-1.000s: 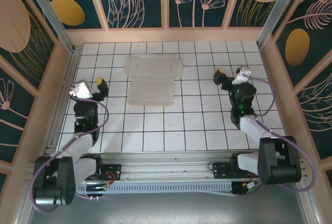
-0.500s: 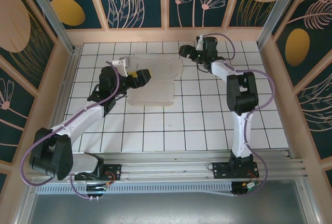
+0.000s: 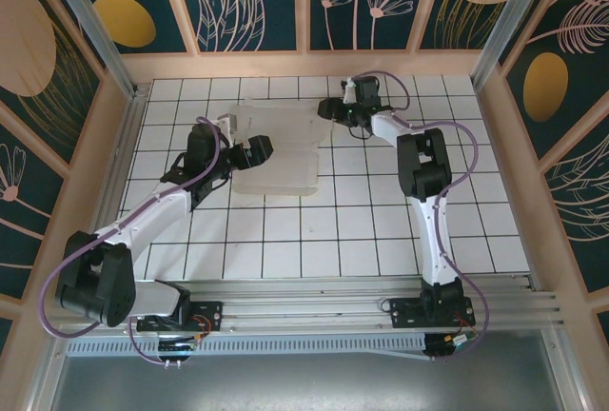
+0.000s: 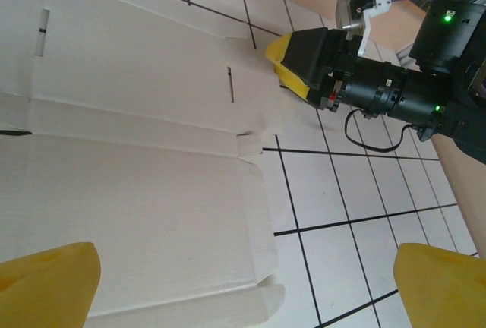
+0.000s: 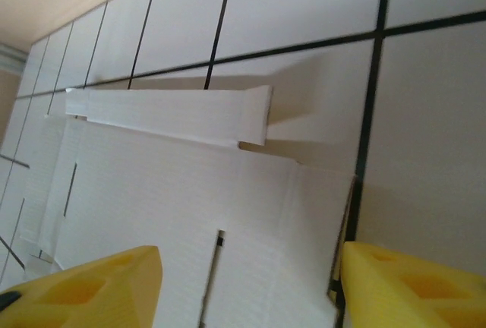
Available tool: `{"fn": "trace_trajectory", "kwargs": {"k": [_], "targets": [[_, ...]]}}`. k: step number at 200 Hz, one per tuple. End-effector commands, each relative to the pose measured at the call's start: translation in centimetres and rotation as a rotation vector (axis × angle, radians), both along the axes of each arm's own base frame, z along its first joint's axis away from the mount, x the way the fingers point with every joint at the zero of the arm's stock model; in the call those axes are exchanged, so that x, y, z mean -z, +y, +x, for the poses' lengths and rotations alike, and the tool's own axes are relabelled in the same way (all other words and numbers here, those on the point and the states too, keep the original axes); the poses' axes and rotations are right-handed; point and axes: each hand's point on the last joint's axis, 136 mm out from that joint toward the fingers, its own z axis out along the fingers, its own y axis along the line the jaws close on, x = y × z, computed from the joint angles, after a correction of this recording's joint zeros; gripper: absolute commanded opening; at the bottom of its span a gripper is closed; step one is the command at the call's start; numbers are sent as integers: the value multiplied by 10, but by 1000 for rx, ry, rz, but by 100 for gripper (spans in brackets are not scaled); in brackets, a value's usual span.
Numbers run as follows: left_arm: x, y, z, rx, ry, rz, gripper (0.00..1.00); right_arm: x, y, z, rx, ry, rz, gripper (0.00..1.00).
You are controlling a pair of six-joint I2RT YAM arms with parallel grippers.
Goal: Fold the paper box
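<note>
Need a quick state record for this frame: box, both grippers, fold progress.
paper box: unfolded, flat, pale side up on the tiled table
left gripper: open, over the box's left part; contact unclear
right gripper: jaws apart, straddling the box's far right edge
narrow flap: slightly lifted, casting a shadow, just ahead of the right gripper
fold progress: no panel folded over yet
</note>
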Motion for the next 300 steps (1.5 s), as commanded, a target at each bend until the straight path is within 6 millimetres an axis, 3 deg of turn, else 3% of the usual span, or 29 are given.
{"fn": "trace_trajectory", "kwargs": {"k": [1,41,103,133,136,161,179,195,216,234,249,283,291,293,300], "targets": [[-3,3,6,-19,10,17,99,18,8,-5,-21,55,13,62],[-7,3,10,-27,2,21,99,10,19,-7,-37,50,36,59],[-11,12,14,-78,-3,40,99,3,26,-10,-42,36,39,23],[-26,22,23,-107,-43,86,99,-35,18,-9,-62,-107,-42,0],[-40,22,28,-106,-77,82,99,-42,17,-9,-67,-132,-54,0],[-86,29,40,-64,-285,189,99,-93,5,-27,-142,-371,-139,0],[-119,15,37,82,-531,305,99,-125,-5,-47,-182,-542,-187,0],[-136,5,36,175,-683,389,99,-150,-17,-68,-205,-702,-206,0],[-128,-12,43,357,-762,560,99,-170,-26,-95,-238,-892,-259,0],[-104,-29,44,556,-821,674,99,-179,-29,-118,-265,-1015,-286,0],[-90,-35,48,626,-844,712,99,-187,-29,-134,-292,-1085,-284,0],[-68,-46,69,748,-719,662,99,-196,-22,-166,-385,-1171,-245,0],[-70,-49,68,777,-709,642,99,-197,-21,-169,-400,-1178,-235,0],[-59,-51,70,795,-684,632,99,-196,-20,-171,-404,-1178,-233,0],[-52,-54,70,825,-664,620,99,-197,-20,-173,-411,-1184,-227,0]]}}
